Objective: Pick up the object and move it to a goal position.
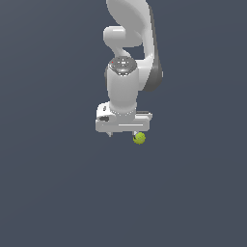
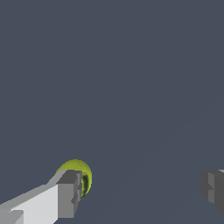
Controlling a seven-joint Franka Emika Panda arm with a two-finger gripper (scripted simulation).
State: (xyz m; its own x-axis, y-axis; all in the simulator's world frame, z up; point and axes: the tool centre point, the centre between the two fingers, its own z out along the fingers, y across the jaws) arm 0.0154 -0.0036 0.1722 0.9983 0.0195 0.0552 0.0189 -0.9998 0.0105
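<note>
Hanging with its jaws standing wide and holding nothing, the gripper (image 1: 124,133) is sitting off-centre over the ball (image 1: 139,138), which is lying at, perhaps just outside, the finger (image 2: 69,192) on the exterior view's right.

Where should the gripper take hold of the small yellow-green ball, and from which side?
Grip the ball across its widest middle, coming from above. It is round, so any opposite sides serve. The gripper is open, but off-centre: one finger is beside the ball.
</note>
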